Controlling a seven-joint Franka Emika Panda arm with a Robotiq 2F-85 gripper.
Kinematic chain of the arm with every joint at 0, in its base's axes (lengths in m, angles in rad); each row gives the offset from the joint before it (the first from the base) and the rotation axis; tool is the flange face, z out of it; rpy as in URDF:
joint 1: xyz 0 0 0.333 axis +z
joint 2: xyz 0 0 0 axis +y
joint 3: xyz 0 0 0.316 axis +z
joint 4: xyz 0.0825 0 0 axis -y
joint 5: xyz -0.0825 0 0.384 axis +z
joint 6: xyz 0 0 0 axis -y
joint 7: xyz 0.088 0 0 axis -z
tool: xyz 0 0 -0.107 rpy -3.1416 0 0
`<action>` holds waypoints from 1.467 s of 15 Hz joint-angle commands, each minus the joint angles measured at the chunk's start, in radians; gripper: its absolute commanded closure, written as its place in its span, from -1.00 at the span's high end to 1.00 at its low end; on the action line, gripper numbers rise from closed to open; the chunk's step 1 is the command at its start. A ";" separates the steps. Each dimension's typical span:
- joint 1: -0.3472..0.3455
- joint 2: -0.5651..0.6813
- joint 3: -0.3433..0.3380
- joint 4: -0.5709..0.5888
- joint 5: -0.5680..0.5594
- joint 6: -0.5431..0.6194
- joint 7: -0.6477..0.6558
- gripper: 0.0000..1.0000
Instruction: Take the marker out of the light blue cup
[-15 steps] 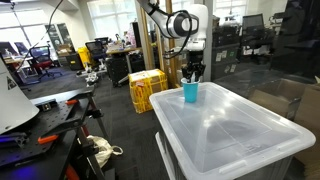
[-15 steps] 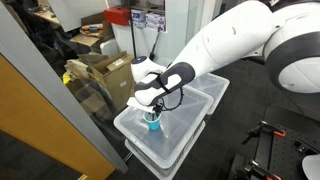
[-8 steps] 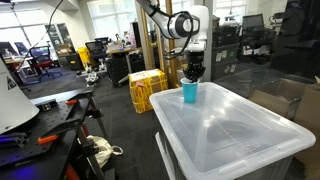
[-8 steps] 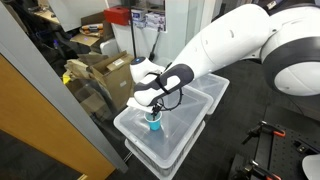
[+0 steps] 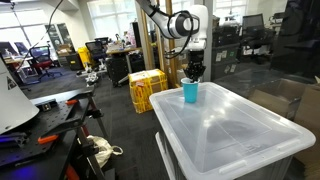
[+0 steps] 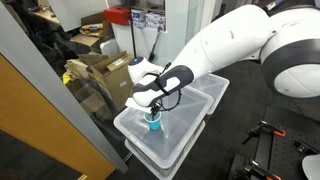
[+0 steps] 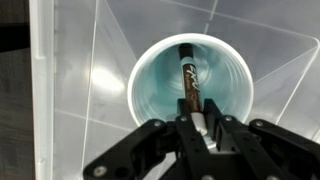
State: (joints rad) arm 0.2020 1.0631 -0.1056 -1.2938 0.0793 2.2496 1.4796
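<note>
The light blue cup (image 7: 150, 78) stands upright on the lid of a translucent bin (image 5: 230, 125), near its corner; it shows in both exterior views (image 5: 190, 93) (image 6: 153, 124). The marker (image 7: 188, 78), a thin dark stick with a lighter end, leans inside the cup with its upper end rising toward me. My gripper (image 7: 198, 128) hangs straight above the cup (image 5: 193, 72) with its fingers closed around the marker's lighter top end. The marker's lower end still rests at the cup's bottom.
The bin lid's raised edges run around the cup. A second translucent bin (image 6: 205, 90) sits beside the first. Yellow crates (image 5: 147, 88), chairs and desks stand in the room behind. Cardboard boxes (image 6: 110, 72) lie next to the bins.
</note>
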 commanded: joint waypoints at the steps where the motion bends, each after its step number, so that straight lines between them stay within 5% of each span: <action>1: 0.026 -0.019 -0.014 -0.004 -0.023 -0.018 0.045 -0.90; 13: 0.085 -0.088 -0.048 -0.084 -0.086 0.033 0.178 -0.90; 22: 0.120 -0.220 -0.071 -0.246 -0.152 0.113 0.278 -0.90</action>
State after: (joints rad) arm 0.2975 0.9388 -0.1575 -1.4134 -0.0398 2.3085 1.6997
